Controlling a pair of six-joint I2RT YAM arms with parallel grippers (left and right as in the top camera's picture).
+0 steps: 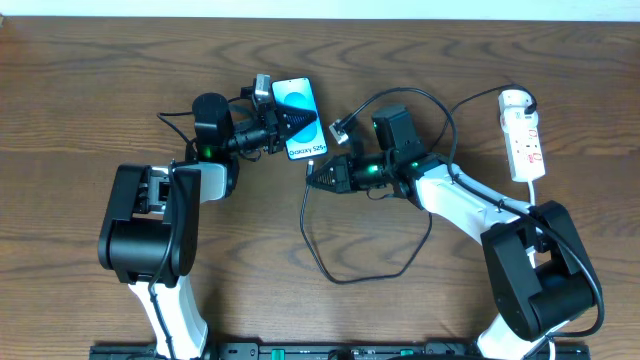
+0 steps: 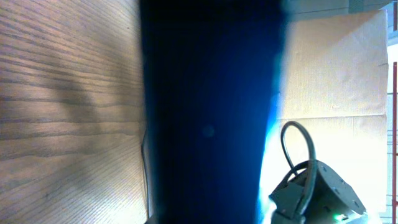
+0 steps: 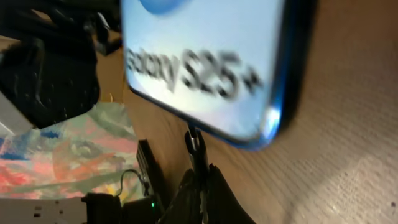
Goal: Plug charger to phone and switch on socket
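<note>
The phone (image 1: 300,102) is held above the table at the upper middle, screen up, showing "Galaxy S25+". My left gripper (image 1: 278,123) is shut on its left side; in the left wrist view the phone (image 2: 211,112) fills the middle as a dark blue slab. My right gripper (image 1: 318,172) is shut on the charger's connector tip (image 3: 195,144), which points at the phone's bottom edge (image 3: 242,134) and looks to touch it. The charger cable (image 1: 340,280) loops over the table; its plug end (image 1: 343,127) is held in my right gripper. The white socket (image 1: 524,135) lies at the far right.
The socket's thick white cord (image 1: 500,200) runs down past the right arm. The right arm's black wrist block (image 1: 392,130) sits close to the phone's right side, and it shows in the left wrist view (image 2: 317,196). A pale surface (image 2: 336,68) lies beyond the table.
</note>
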